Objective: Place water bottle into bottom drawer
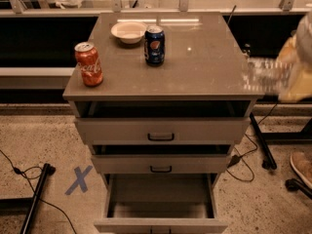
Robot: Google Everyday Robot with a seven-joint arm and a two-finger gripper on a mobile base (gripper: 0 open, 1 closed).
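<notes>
The pincer (288, 79) is at the far right edge of the view. It hangs in the air just beyond the right side of the surface (204, 57), near the front corner. It looks yellowish and is closed around one end of the water bottle (263, 74). The bottle sticks out to the left from it and lies about level. The pale arm (305, 33) goes up from the pincer and is cut off by the right border.

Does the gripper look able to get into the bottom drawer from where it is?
Probably yes. The gripper holds the water bottle right of the cabinet, and the bottom drawer juts out past the upper drawers, its top uncovered.
</notes>
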